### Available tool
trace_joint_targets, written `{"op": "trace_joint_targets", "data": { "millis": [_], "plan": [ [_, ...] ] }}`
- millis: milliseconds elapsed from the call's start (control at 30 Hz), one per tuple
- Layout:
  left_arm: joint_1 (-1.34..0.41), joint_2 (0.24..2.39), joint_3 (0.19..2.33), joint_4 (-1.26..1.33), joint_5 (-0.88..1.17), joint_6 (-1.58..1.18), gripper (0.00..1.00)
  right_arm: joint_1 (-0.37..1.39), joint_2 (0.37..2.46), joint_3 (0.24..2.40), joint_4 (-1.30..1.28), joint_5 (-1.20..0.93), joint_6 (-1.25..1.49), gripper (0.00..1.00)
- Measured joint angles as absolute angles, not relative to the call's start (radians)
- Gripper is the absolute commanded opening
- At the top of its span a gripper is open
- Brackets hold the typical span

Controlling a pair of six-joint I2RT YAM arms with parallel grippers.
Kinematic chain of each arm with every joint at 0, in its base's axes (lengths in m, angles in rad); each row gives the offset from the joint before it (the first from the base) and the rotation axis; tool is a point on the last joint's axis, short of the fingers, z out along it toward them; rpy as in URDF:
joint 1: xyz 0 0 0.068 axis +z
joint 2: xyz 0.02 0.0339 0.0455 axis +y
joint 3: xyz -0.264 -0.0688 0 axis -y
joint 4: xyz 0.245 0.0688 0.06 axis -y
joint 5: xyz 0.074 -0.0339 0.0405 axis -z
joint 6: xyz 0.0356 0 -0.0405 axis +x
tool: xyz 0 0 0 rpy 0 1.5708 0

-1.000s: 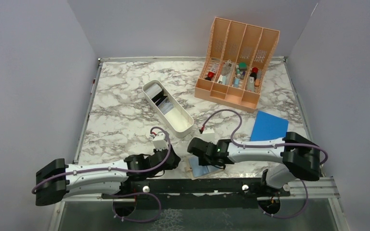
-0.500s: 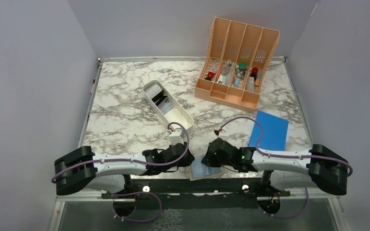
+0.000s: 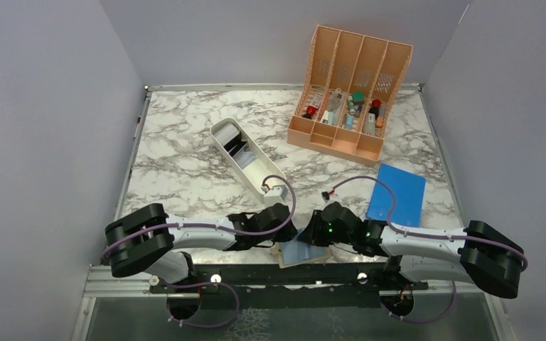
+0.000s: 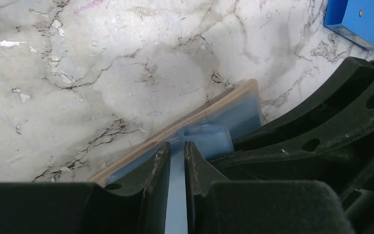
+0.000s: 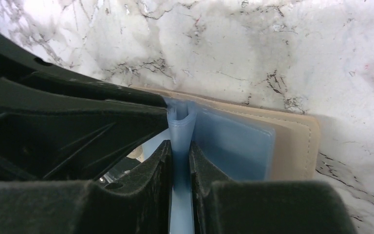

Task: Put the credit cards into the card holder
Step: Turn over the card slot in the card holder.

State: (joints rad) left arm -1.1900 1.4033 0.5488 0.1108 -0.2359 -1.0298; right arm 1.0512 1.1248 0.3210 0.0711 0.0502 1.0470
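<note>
Change: left arm is stretched further right along the near edge than a second ago, so the left fingers now meet the right fingers over the card holder; the right arm has also shifted right and lies lower.
Holder: unmoved at the near edge of the desk, open, tan outside down, blue-grey pockets up, between the two wrists.
Left fingers: pressed onto a thin pale-blue leaf standing edge-on between them.
Right fingers: pinching a folded pale-blue leaf from the opposite side, tan rim showing beyond.
Unclear: whether a card sits inside that leaf cannot be told.
Meaning: both arms appear to be parting a pocket, a preparatory step; no card is seen going in yet.
Credit cards: dark ones lie in the white tray, well apart from the holder; too small to count.
Count: one card holder, one white tray, one peach organizer with four slots, one blue rectangle, two arms.
</note>
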Motion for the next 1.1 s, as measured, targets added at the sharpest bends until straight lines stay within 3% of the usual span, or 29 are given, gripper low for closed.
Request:
{"op": "trace_joint_targets", "data": {
  "millis": [500,833,1100],
  "plan": [
    [-1.178,1.487,0.602,0.106,-0.192,-1.027,0.19,1.039,1.076,0.307,0.06,0.035,1.028,0.22],
    [-1.173,1.487,0.601,0.149,-0.13,-1.026,0.19,1.039,1.088,0.36,-0.07,0.055,1.008,0.5],
    [-1.164,1.487,0.601,0.21,-0.102,-1.027,0.19,1.039,1.042,0.503,-0.376,0.146,0.968,0.63]
  ]
}}
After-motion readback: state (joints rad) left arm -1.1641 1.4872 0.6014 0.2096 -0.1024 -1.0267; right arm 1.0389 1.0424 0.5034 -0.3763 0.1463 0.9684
